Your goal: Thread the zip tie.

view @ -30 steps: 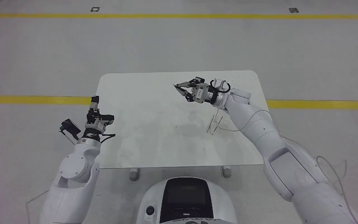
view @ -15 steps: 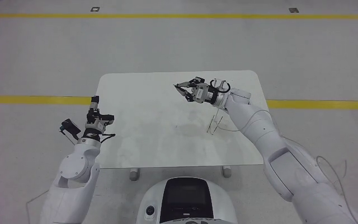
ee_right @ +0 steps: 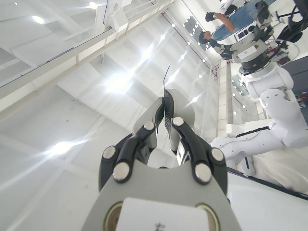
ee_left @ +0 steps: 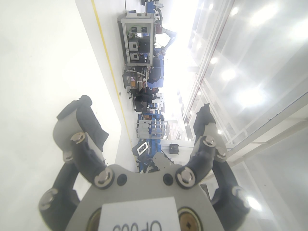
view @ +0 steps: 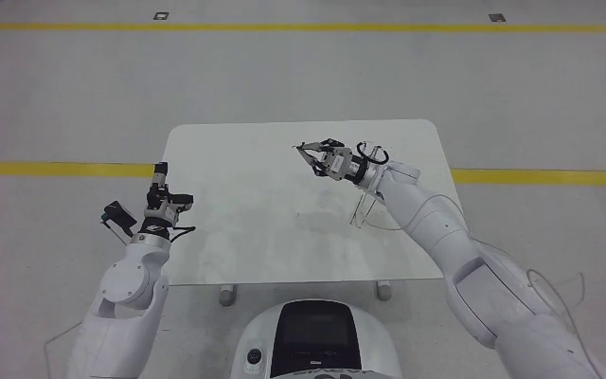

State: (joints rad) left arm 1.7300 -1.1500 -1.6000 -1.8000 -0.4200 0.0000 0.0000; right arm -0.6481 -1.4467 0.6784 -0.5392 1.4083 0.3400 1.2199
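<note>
At the table's point(view: 237, 237) left edge, the left gripper point(view: 163, 185) is held off the surface, fingers point(ee_left: 81, 118) spread wide with nothing between them. To the right, the right gripper point(view: 305, 152) hangs above the table's far side, clenched on a thin black zip tie point(ee_right: 167, 73), whose tip pokes out past the fingertips.

A robotics lab hall: yellow floor lines point(view: 284, 26), equipment racks point(ee_left: 137, 41), high lit ceiling point(ee_right: 60, 85).

Wrist label point(ee_left: 139, 214): cropped print, unreadable.
</note>
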